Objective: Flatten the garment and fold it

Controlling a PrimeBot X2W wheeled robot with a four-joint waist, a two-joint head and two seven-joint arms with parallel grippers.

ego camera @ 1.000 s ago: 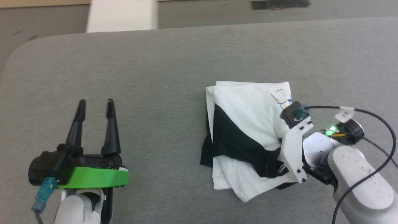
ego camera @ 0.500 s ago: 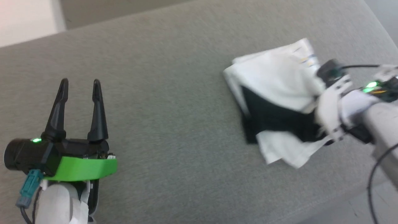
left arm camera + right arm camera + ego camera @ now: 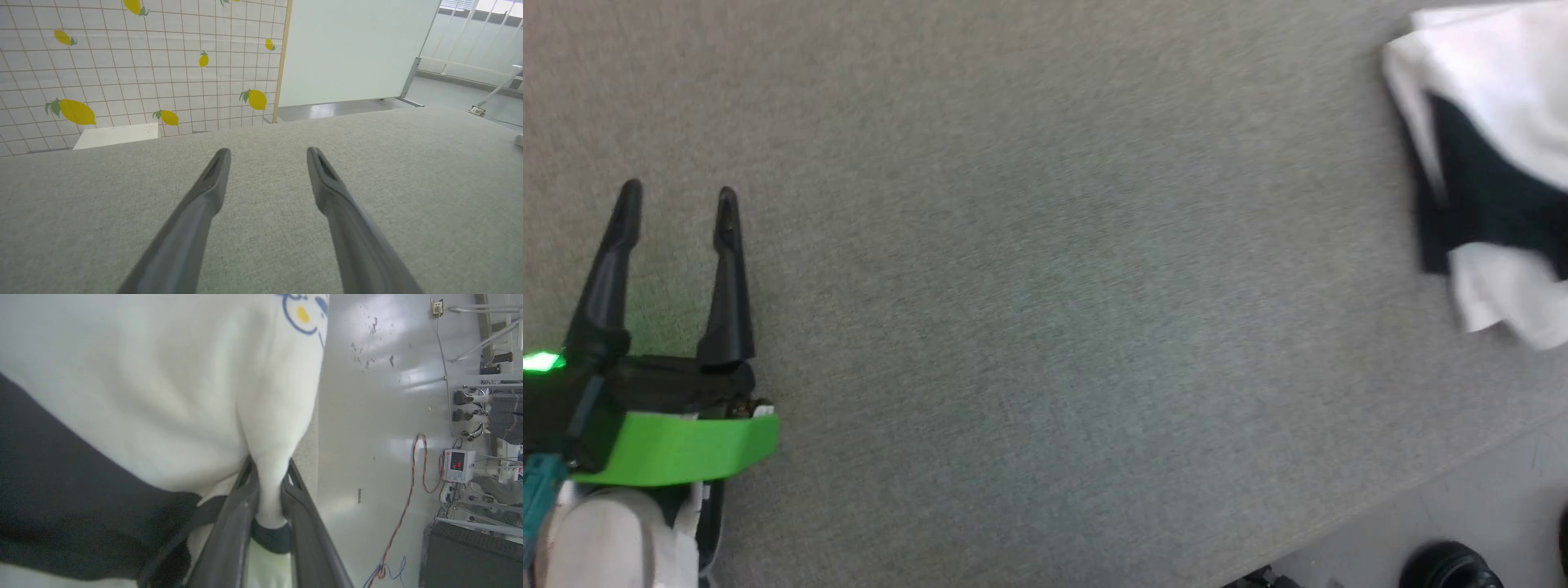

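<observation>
The garment (image 3: 1494,155), white with a black band, lies folded at the far right of the head view on the grey table (image 3: 1045,269), cut off by the frame edge. In the right wrist view the garment (image 3: 163,396) looms close, and my right gripper (image 3: 269,473) is shut on a pinched white fold of it. A small blue and yellow print (image 3: 304,312) shows near its upper edge. My left gripper (image 3: 676,208) is at the lower left, far from the cloth, open with nothing between its fingers. It also shows open over bare table (image 3: 267,157).
The table's near edge (image 3: 1380,514) runs diagonally at the lower right, with pale floor and a dark round object (image 3: 1450,567) beyond. A lemon-patterned tiled wall (image 3: 135,61) and a white panel (image 3: 351,49) stand past the table's far edge. Cables (image 3: 412,490) lie on the floor.
The head camera has swung, so the garment now sits at the frame's right edge and the right arm has left the picture. The left gripper stays open.
</observation>
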